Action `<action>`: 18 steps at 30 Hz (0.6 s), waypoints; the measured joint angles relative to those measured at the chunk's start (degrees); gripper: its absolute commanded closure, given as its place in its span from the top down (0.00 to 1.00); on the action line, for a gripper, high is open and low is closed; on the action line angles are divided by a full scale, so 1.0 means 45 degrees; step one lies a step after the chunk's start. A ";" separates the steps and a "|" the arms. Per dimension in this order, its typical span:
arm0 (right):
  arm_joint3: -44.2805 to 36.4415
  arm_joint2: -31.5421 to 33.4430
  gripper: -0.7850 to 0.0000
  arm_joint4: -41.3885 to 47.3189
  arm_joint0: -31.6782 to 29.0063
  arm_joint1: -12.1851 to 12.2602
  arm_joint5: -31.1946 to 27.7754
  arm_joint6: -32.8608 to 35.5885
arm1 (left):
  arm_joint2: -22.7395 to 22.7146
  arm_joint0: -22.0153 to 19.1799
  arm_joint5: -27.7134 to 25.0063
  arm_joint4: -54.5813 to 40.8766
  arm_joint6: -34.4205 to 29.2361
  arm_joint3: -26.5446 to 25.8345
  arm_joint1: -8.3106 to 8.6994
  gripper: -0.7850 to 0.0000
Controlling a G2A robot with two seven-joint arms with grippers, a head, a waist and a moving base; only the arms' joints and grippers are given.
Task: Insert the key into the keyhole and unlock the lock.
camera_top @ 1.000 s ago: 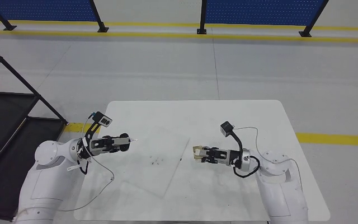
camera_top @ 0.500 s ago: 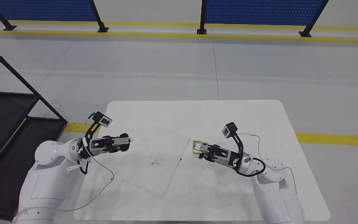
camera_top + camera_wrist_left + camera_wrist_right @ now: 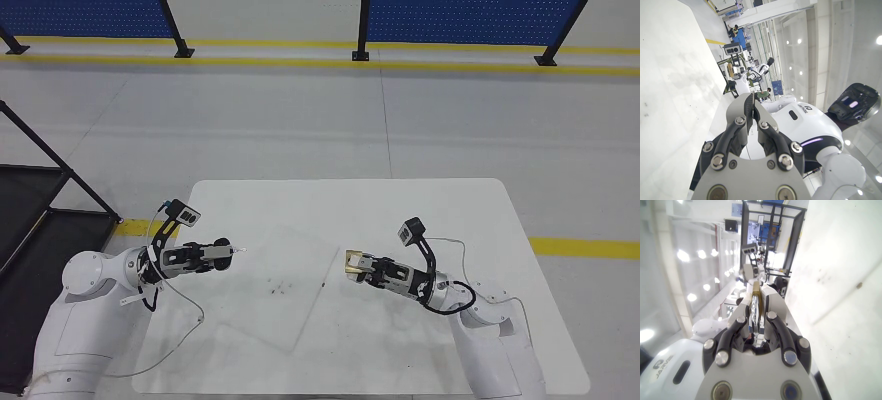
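A: Lock?
B: Lock (image 3: 755,302) pinched in right tool (image 3: 358,267), over the desk (image 3: 400,210), right of middle. In the last second that arm swung round and carried it slightly away from the robot. It has been steady since.
A: Key?
B: Left tool (image 3: 225,251) pressed together on the thin key (image 3: 753,103), unmoved, well apart from the lock. My judgement: lining up, insertion not begun.
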 measured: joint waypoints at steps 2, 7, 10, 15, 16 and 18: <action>0.0000 0.0000 0.00 0.0000 0.0000 0.0000 0.0000 0.0000 | 0.0000 0.0000 0.0000 0.0000 0.0000 0.0000 0.0000 0.00; 0.0000 0.0000 0.00 0.0000 0.0000 0.0000 0.0000 0.0000 | 0.0282 0.0145 0.0076 0.0155 0.0310 -0.0268 -0.0040 0.00; 0.0000 0.0000 0.00 0.0000 0.0000 0.0000 0.0000 0.0000 | 0.0965 0.0391 0.0130 0.0210 0.0897 -0.0808 -0.0132 0.00; 0.0000 0.0000 0.00 0.0000 0.0000 0.0000 0.0000 0.0000 | 0.1611 0.0384 -0.0194 0.0340 0.1502 -0.1154 -0.0217 0.00; 0.0000 0.0000 0.00 0.0000 0.0000 0.0000 0.0000 0.0000 | 0.1726 0.0366 -0.0269 0.0302 0.1606 -0.1175 -0.0235 0.00; 0.0000 0.0000 0.00 0.0000 0.0000 0.0000 0.0000 0.0000 | 0.1957 0.0352 -0.0296 0.0429 0.1628 -0.1227 -0.0251 0.00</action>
